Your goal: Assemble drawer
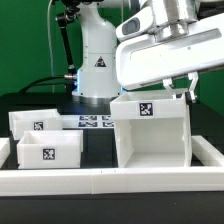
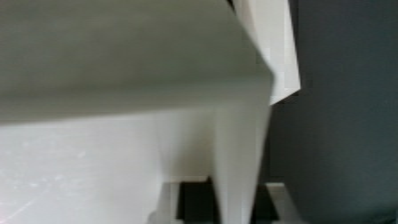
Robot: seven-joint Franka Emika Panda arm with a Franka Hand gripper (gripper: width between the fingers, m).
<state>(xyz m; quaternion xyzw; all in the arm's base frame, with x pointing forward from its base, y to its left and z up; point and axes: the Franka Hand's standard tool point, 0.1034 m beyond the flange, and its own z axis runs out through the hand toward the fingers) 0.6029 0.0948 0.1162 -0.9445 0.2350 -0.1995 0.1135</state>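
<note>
Nearest, one shallow tray (image 1: pixel 47 150) sits empty. The second tray (image 1: pixel 35 120) behind it is empty too, and both stand apart from the drawer's casing (image 1: pixel 150 135) on the exterior view's right, whose hollow holds nothing. The gripper (image 1: pixel 188 92) has its fingers (image 2: pixel 199 203) seemingly clamped on the casing's wall, so it is likely positioning the casing. Next, a tray needs lifting and lining up with the opening.
</note>
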